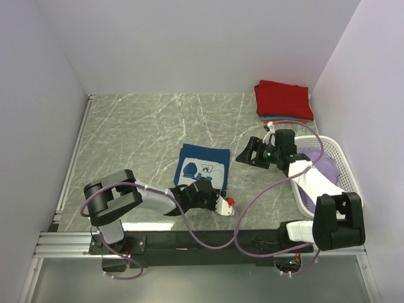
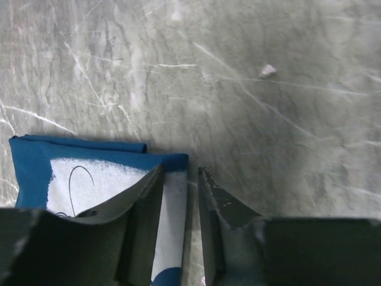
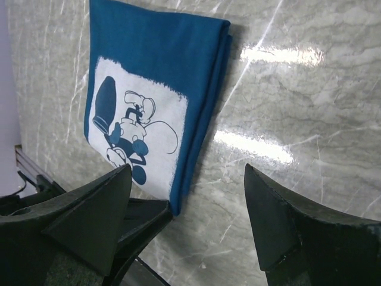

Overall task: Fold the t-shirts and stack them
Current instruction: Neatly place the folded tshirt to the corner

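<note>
One blue shirt lies folded flat mid worktop, print up. Left gripper low at its near corner, jaws down to narrow slit astride cloth edge; real pinch or not, cannot tell. Likely placed for lift toward red stack at far right. Right gripper hovers beside shirt, jaws wide, empty, probably for opposite edge. Purple shirt in basket, unfolded.

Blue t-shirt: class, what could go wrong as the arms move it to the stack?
1. The left tool sits at just one corner of the blue t-shirt; lifting there could let the fold fall open.
2. The red stack lies far across the table; dragging may rumple the shirt.
</note>
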`<state>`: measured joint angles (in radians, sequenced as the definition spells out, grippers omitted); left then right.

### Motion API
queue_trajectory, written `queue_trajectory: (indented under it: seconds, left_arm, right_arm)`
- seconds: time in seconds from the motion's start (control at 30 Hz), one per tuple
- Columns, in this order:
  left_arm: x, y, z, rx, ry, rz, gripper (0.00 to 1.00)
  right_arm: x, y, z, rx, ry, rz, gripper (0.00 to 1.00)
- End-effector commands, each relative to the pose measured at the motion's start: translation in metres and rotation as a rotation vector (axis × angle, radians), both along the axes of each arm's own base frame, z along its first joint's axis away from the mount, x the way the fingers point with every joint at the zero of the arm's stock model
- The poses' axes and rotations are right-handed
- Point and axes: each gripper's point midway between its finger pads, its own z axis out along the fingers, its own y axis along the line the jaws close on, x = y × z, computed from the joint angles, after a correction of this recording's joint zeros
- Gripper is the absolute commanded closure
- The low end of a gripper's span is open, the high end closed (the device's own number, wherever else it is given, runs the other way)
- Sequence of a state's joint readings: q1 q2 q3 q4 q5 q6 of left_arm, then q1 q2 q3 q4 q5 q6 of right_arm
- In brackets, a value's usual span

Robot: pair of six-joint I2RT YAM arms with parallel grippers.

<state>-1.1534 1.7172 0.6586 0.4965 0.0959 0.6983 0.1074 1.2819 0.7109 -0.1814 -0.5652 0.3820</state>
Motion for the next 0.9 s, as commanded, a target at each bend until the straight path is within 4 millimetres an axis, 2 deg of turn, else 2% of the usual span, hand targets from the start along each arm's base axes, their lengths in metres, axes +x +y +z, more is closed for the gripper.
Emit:
queue_trajectory:
  seconds: [0.0,0.07,0.17,0.33,0.4,0.53,0.6,0.7,0.87]
  left_arm:
    - [0.01,-0.003,-0.003,0.005,-0.011,0.037,0.66]
    - [0.017,-0.003,-0.003,0.007,-0.008,0.056,0.67]
    - [0.024,-0.004,-0.003,0.013,0.011,0.068,0.74]
    - [0.03,-0.004,0.003,0.008,0.042,0.065,0.99]
    - [0.032,-0.007,0.011,-0.019,0.069,0.072,1.0]
    - [0.043,-0.014,0.051,-0.125,0.103,0.089,1.0]
    - [0.039,-0.018,0.064,-0.15,0.118,0.072,0.99]
    - [0.036,-0.022,0.076,-0.163,0.144,0.062,0.99]
    - [0.039,-0.029,0.088,-0.195,0.157,0.068,0.99]
  right_arm:
    - [0.003,0.001,0.0,0.051,-0.008,-0.014,0.18]
    - [0.0,0.002,-0.004,0.067,0.005,-0.015,0.18]
    - [-0.001,0.004,-0.008,0.086,0.021,-0.015,0.18]
    - [0.0,0.006,-0.012,0.1,0.037,-0.014,0.18]
    - [-0.002,0.007,-0.017,0.115,0.063,-0.016,0.18]
    - [-0.006,0.011,-0.023,0.168,0.114,-0.044,0.17]
    - [-0.001,0.012,-0.026,0.187,0.12,-0.059,0.17]
    - [-0.001,0.014,-0.031,0.219,0.175,-0.097,0.18]
    - [0.006,0.014,-0.03,0.274,0.187,-0.193,0.18]
